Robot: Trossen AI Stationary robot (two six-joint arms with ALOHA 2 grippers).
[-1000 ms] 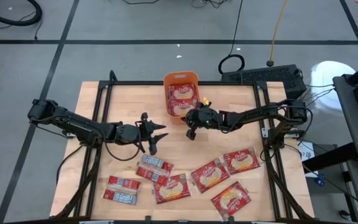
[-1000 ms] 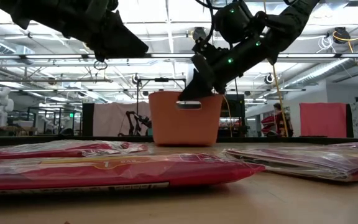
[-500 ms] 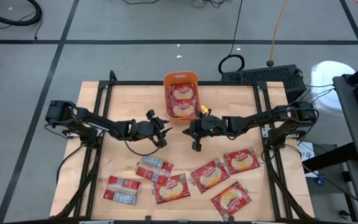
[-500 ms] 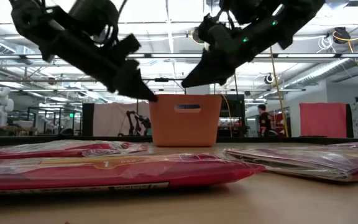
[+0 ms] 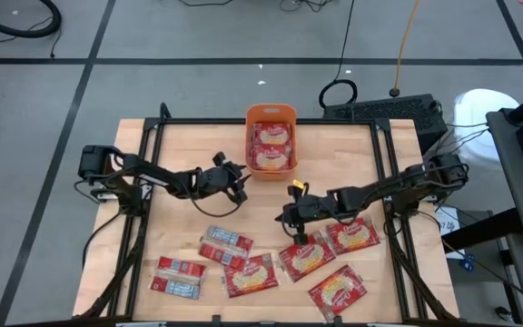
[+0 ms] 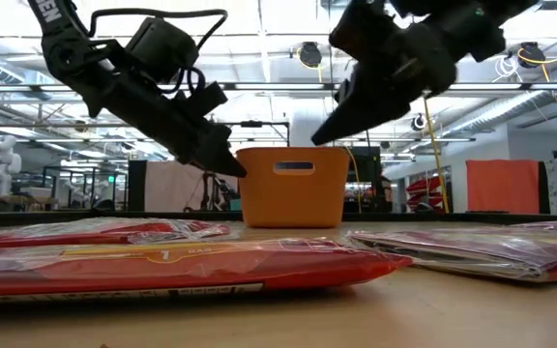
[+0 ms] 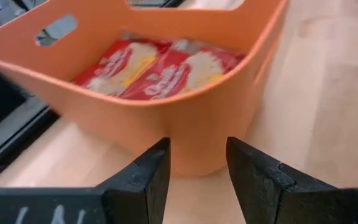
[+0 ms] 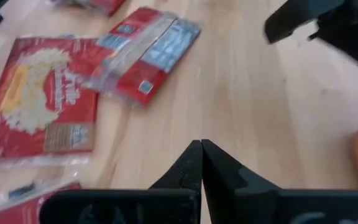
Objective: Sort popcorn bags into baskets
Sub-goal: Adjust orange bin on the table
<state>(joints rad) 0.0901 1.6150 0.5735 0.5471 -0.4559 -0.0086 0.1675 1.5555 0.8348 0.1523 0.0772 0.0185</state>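
Observation:
The orange basket (image 5: 271, 173) stands at the table's far middle with two popcorn bags (image 5: 271, 145) lying flat in it. Several more red popcorn bags (image 5: 305, 256) lie flat along the near side, some label up and some, like one on the left (image 5: 226, 242), grey-blue side up. My left gripper (image 5: 242, 185) is open, its fingers (image 7: 154, 168) pointing at the basket's near left corner (image 7: 197, 143). My right gripper (image 5: 288, 219) is shut and empty. It hovers over bare wood between the basket and the near bags (image 8: 42, 106). My left gripper's open fingertips stand level at the outside of the basket's near left corner wall (image 7: 197, 155), coming from the table's left. I cannot tell whether they touch it. The basket sits flat on the table.
Black frame rails (image 5: 143, 182) run along the table's left, right and far sides. A keyboard (image 5: 384, 111) and cables lie beyond the far right corner. Bare wood (image 5: 189, 154) lies left and right of the basket.
My left gripper has gone right and toward the far edge, sinking to the basket's near left corner. My right gripper has left the basket's near end and moved toward the near edge, staying shut. The basket has shifted slightly right and squared up.

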